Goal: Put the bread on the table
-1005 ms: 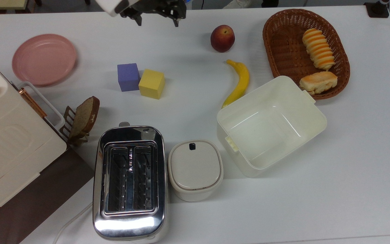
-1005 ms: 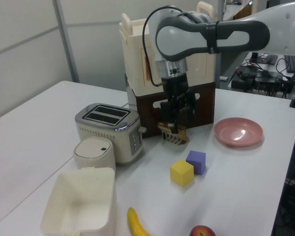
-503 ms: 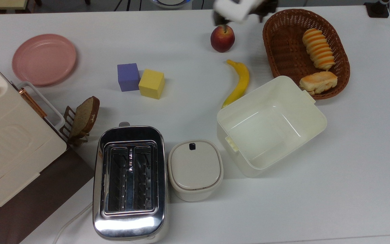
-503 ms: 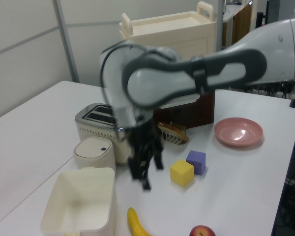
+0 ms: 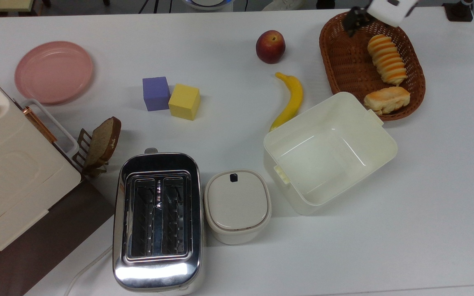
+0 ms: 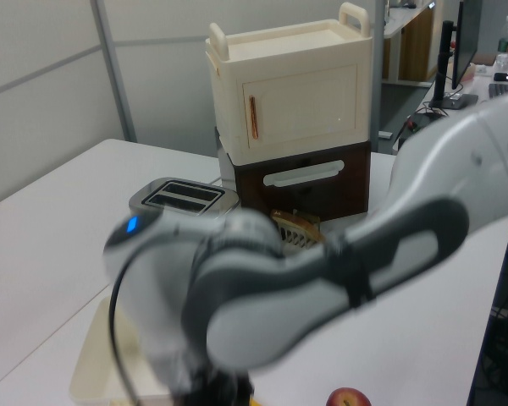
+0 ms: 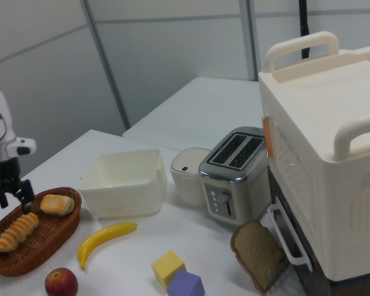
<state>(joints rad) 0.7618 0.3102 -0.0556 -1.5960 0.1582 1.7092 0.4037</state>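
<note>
The bread [image 5: 387,59] is a long roll with cream and orange stripes, lying in the brown wicker basket [image 5: 335,61] at the top view's upper right. It also shows in the right view, bread [image 7: 15,231], inside the basket [image 7: 31,262] at the lower left. My gripper [image 5: 358,18] hovers over the basket's far rim, just beside the roll's end. In the right view the gripper [image 7: 12,194] hangs above the basket, open, with nothing between its fingers. The white table [image 5: 426,185] spreads under everything.
A shorter pale bun [image 5: 386,100] shares the basket. A cream tub [image 5: 329,152] sits against the basket's near side, with a banana [image 5: 289,100] and peach [image 5: 270,46] to the top view's left. Further left stand a toaster [image 5: 157,220], lidded pot [image 5: 238,205], two cubes [image 5: 171,96] and a pink plate [image 5: 54,72].
The arm has swept across the table's far edge from the top view's left-centre to the right, ending over the basket. The gripper stays open and empty; no object has moved.
</note>
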